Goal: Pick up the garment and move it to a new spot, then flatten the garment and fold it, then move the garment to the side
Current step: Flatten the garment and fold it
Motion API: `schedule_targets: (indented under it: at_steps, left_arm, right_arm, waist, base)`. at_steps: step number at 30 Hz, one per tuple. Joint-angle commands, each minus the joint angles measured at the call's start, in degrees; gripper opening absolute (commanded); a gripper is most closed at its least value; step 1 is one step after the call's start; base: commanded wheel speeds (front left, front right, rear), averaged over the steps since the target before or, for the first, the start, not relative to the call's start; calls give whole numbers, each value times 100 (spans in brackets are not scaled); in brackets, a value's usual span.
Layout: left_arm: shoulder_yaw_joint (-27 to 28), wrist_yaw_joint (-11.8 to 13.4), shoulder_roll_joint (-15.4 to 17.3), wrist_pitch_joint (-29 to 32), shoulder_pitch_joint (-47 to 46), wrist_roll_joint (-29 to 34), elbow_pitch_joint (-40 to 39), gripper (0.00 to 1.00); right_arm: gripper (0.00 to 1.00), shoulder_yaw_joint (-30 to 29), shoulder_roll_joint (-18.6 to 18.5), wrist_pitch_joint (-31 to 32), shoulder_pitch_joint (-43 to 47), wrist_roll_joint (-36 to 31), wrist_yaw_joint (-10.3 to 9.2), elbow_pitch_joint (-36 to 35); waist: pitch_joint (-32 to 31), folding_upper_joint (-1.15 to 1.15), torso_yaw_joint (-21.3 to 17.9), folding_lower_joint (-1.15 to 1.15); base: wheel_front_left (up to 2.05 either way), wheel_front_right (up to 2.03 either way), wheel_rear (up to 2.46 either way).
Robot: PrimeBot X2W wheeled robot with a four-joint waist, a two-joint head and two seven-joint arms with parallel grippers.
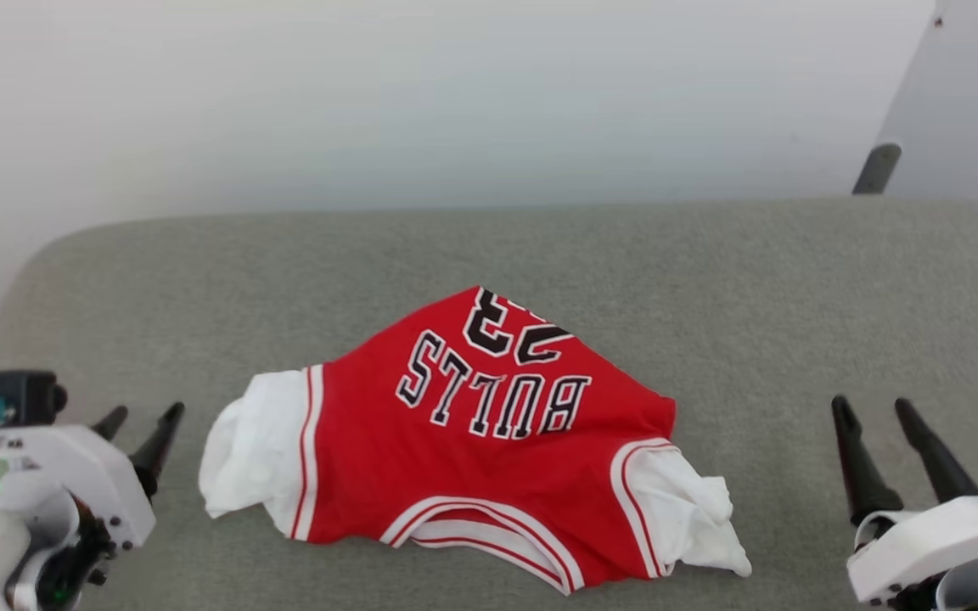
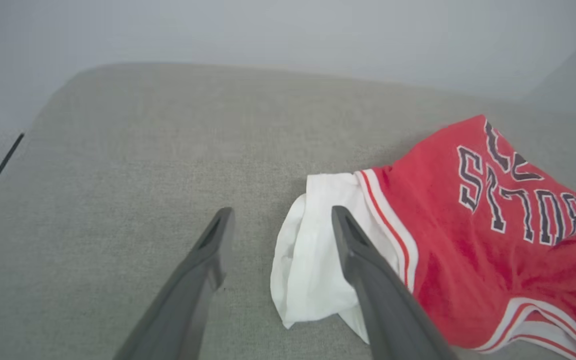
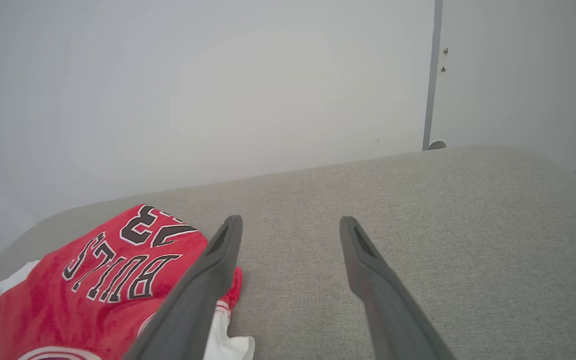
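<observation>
The garment (image 1: 472,458), a red jersey with white sleeves and black "BULLS" lettering, lies loosely spread on the grey cushioned surface (image 1: 489,255), collar toward me. My left gripper (image 1: 143,417) stands open at the lower left, a short way left of the white sleeve. In the left wrist view the left gripper (image 2: 280,217) is open above the surface with that sleeve of the garment (image 2: 313,250) beside its right finger, nothing held. My right gripper (image 1: 875,406) is open at the lower right, apart from the garment (image 3: 98,270); the right gripper (image 3: 290,222) holds nothing.
The grey surface has rounded far corners and ends at a pale wall (image 1: 455,93). A dark post (image 1: 877,168) rises behind the far right corner. Bare cushion lies on both sides of the garment and beyond it.
</observation>
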Motion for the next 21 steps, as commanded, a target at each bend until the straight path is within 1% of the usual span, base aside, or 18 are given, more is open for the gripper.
schedule_targets:
  at_steps: [1,5,7,9,12,16,18,21]
  left_arm:
    - [74,112,76,-301,177,121,-183,100]
    - [272,390,183,-1164,624,273,-691,100]
    - [375,540,218,-1470,849,335,-909,100]
    - [535,688,226,-1651,1052,387,-1121,100]
    - [801,894,195,-1759,1384,540,-1410,100]
    - [1390,1047,-7,-1778,1768,912,-1838,100]
    - [1779,1062,-189,-1768,2018,1180,-2031,100]
    - [2284,991,-489,-1768,2340,1538,-2268,100]
  right_arm:
    - [100,52,-4,39,88,47,-3,9]
    - [100,190,-33,200,213,153,-4,25]
    - [100,288,-66,339,245,261,-4,19]
    - [100,426,-150,525,305,369,-3,5]
    - [100,546,-248,837,374,512,-3,6]
    - [100,479,-305,1298,477,629,-3,65]
    - [100,418,-309,1511,494,651,-3,94]
    - [100,366,-322,1780,501,644,-3,140]
  waist:
    - [-155,0,151,0]
    - [-221,0,245,0]
    - [-234,0,302,0]
    - [-241,0,360,0]
    - [-232,0,450,0]
    - [-199,0,593,0]
    - [-173,0,666,0]
    - [-98,0,767,0]
  base:
    - [0,0,0]
    - [0,0,0]
    - [0,0,0]
    - [0,0,0]
    - [0,0,0]
    - [0,0,0]
    - [0,0,0]
    - [0,0,0]
